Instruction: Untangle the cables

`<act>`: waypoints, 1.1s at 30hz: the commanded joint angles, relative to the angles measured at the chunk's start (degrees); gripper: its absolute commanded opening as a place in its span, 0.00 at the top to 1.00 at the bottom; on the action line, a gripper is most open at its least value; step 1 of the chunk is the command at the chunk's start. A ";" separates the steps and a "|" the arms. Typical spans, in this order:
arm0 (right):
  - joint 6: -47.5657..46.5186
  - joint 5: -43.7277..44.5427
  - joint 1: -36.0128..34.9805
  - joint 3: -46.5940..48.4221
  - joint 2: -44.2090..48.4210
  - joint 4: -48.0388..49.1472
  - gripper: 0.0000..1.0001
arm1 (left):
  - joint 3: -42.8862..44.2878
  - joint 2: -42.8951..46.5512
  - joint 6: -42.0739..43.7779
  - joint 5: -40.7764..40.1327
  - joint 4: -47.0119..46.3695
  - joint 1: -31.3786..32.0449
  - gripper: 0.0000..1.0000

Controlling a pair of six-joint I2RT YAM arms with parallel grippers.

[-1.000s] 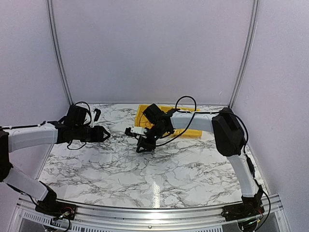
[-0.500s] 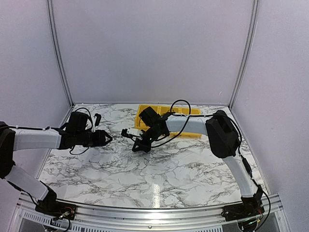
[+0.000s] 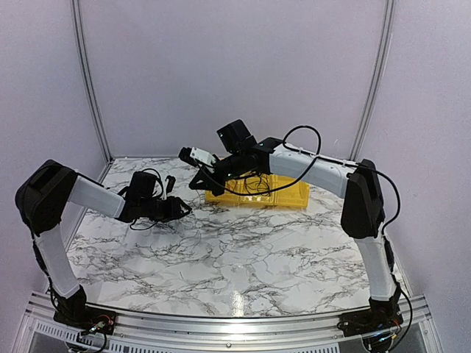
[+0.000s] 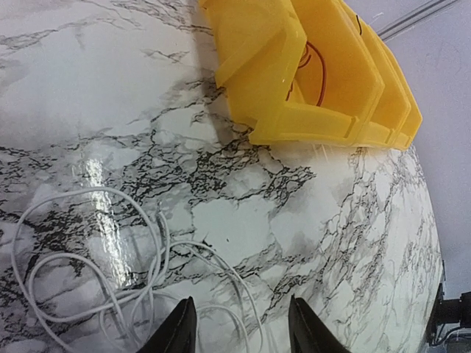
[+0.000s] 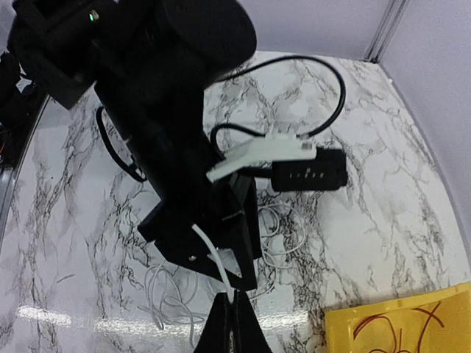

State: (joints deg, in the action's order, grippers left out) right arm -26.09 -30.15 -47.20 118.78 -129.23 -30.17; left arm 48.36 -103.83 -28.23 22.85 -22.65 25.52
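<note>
The cables are thin and white, not black. They lie as loose loops on the marble table (image 4: 243,220). In the left wrist view the loops (image 4: 88,257) lie at lower left, and some strands run between my fingers. My left gripper (image 4: 243,334) is open, low over them; it shows in the top view (image 3: 180,209). My right gripper (image 5: 232,312) is shut on one white cable strand (image 5: 213,257), held above the left gripper's black body (image 5: 191,169). It hangs raised in the top view (image 3: 199,180). More loops (image 5: 169,301) lie on the table below.
A row of yellow bins (image 3: 257,193) stands at the back middle of the table, with thin red wire (image 4: 316,66) in one. The bins also show in the right wrist view (image 5: 412,323). Purple walls close in the back and sides.
My right gripper has risen off the table and swung back and left, drawing up a white strand. My left arm has folded back, with its gripper shifted right and low over the loops.
</note>
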 commanded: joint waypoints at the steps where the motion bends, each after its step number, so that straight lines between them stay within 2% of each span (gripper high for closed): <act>1: 1.27 0.12 -0.74 5.33 3.00 2.26 1.00 | 1.56 -5.13 -0.91 2.32 -2.54 0.26 0.55; 15: 4.17 6.26 1.33 18.53 9.69 12.09 1.00 | -0.19 -9.99 -1.10 2.15 -2.47 0.23 0.64; 26: 3.13 11.35 3.46 19.66 14.47 16.28 1.00 | -2.36 -8.76 -1.91 1.66 -2.48 0.23 0.65; 33: 0.83 15.49 5.55 15.71 16.18 15.33 1.00 | -3.15 -5.19 -2.33 1.91 -2.41 0.23 0.65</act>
State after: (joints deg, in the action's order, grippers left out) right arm -24.01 -18.76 -43.27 136.35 -115.13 -14.90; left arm 47.55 -110.96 -29.85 25.45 -30.81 25.56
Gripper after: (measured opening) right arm 0.020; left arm 0.348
